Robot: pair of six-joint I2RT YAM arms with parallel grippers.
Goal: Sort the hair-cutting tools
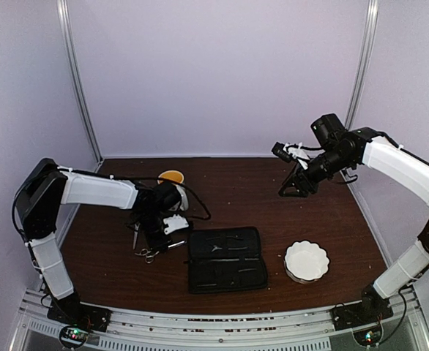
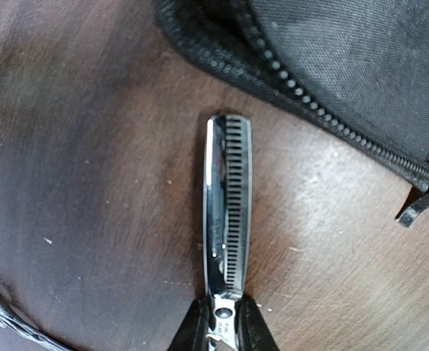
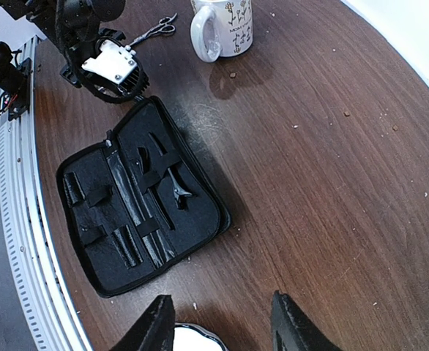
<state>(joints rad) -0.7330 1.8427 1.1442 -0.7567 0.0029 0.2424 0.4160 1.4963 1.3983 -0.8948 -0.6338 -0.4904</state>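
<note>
Arms seen from above: the left gripper [image 1: 158, 232] is low at the table [image 1: 273, 219], open black case [image 1: 225, 262] just to one side of its jaws and a second pair of scissors [image 1: 147, 254] just beside them; the right gripper [image 1: 293, 188] hangs high, well apart. Left wrist camera: jaws pinch thinning scissors [image 2: 228, 212] at the pivot, blades pointing straight ahead, so pickup seems in hand and a clean lift toward the case looks next. Right wrist camera: jaws spread, empty, case ahead of them.
</note>
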